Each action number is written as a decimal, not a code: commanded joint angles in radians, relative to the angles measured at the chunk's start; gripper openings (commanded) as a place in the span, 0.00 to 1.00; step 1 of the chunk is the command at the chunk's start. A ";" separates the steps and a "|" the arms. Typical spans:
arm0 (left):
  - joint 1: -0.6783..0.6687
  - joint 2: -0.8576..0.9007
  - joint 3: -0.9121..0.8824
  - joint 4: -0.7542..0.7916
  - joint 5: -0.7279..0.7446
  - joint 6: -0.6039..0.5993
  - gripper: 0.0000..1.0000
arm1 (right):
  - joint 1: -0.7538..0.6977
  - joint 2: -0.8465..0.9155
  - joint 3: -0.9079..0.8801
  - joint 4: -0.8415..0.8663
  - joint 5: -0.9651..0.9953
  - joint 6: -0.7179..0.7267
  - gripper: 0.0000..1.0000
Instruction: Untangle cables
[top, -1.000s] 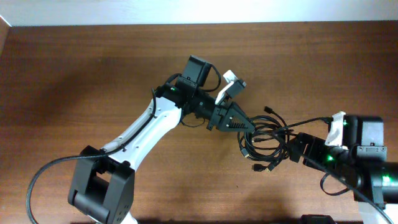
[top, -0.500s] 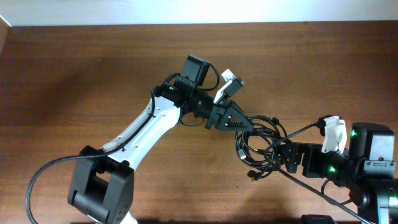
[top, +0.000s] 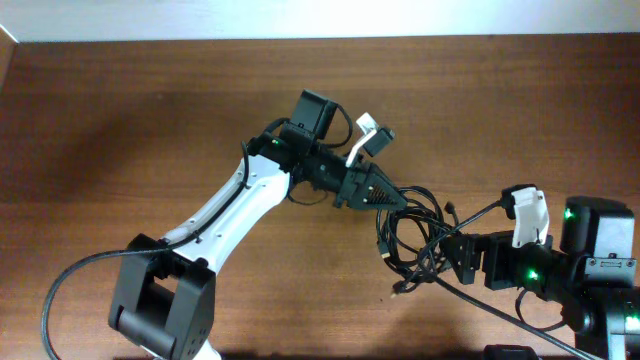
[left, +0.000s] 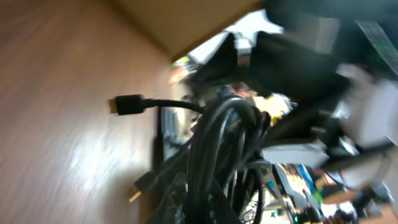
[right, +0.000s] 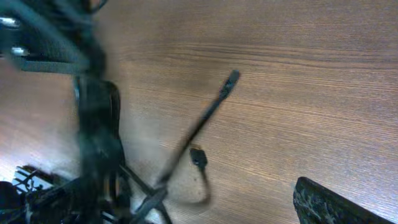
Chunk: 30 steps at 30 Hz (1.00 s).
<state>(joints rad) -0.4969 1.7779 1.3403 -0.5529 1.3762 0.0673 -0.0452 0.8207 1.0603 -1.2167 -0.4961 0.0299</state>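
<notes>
The cables (top: 418, 238) are thin black cords tangled in loose loops, right of the table's middle. My left gripper (top: 398, 199) is shut on the upper left of the bundle and holds it off the wood. In the left wrist view the cables (left: 219, 140) run up from between the fingers; a black plug (left: 127, 104) sticks out left and a gold plug end (left: 134, 196) hangs lower. My right gripper (top: 460, 257) stands open at the bundle's right side. In its own view, one finger (right: 336, 208) shows at the bottom right, with two loose plug ends (right: 198, 155) over the wood.
The brown wooden table (top: 120, 130) stretches to the left and back, with a pale wall edge along the top. One long cable (top: 490, 208) runs from the bundle towards the right arm's white camera mount (top: 527, 214).
My right arm has moved left, closer to the bundle. The hanging loops and the lowest plug have shifted down and left. The left arm has hardly moved.
</notes>
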 joint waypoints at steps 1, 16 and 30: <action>-0.004 -0.026 0.022 -0.016 -0.188 -0.143 0.00 | -0.001 -0.008 0.006 0.001 -0.012 -0.005 0.99; -0.026 -0.026 0.022 0.060 -0.003 -0.052 0.00 | -0.001 -0.008 0.006 -0.017 -0.023 -0.079 0.99; -0.077 -0.026 0.022 0.099 0.198 0.193 0.09 | -0.001 -0.001 0.006 -0.017 0.031 -0.078 0.92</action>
<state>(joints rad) -0.5739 1.7779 1.3403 -0.4610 1.4498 0.1802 -0.0452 0.8211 1.0603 -1.2327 -0.4770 -0.0383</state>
